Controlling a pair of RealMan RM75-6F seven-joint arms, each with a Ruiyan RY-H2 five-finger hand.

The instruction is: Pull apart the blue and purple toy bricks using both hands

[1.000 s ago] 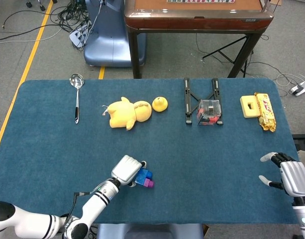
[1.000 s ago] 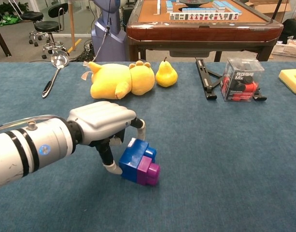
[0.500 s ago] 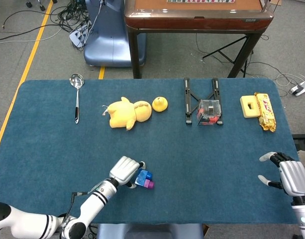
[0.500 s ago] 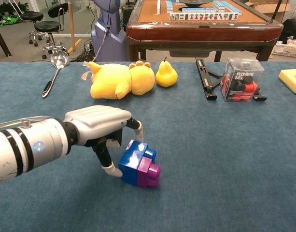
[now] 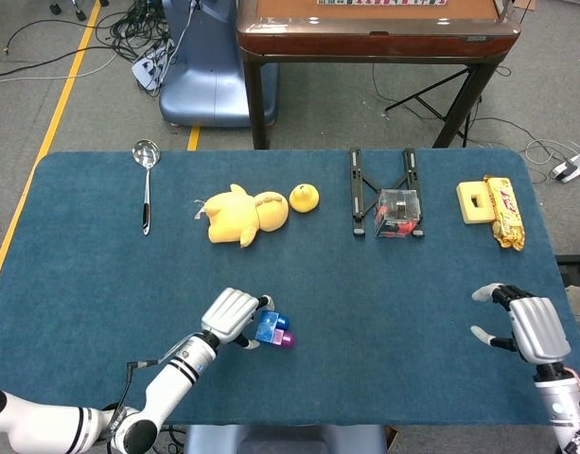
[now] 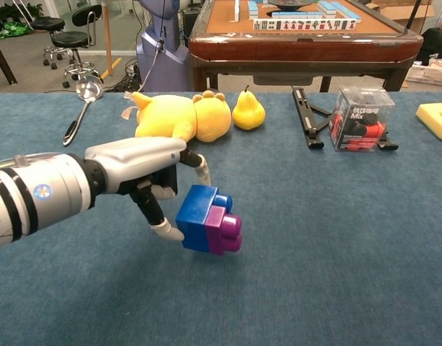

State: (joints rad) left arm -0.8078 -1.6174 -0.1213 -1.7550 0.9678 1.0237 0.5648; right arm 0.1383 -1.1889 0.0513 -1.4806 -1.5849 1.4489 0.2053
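My left hand (image 6: 138, 173) pinched the blue brick (image 6: 197, 215) between thumb and a fingertip, holding the joined pair just off the blue cloth worktop (image 5: 384, 284), near its front edge. The bricks looked like light, hard, glossy plastic with square edges, stiff but likely slippery, so I judged the flat side walls the best hold. The purple brick (image 6: 223, 231) stuck out rightward, free to take. My right hand (image 5: 526, 326) hovered well apart, fingers spread, holding nothing.
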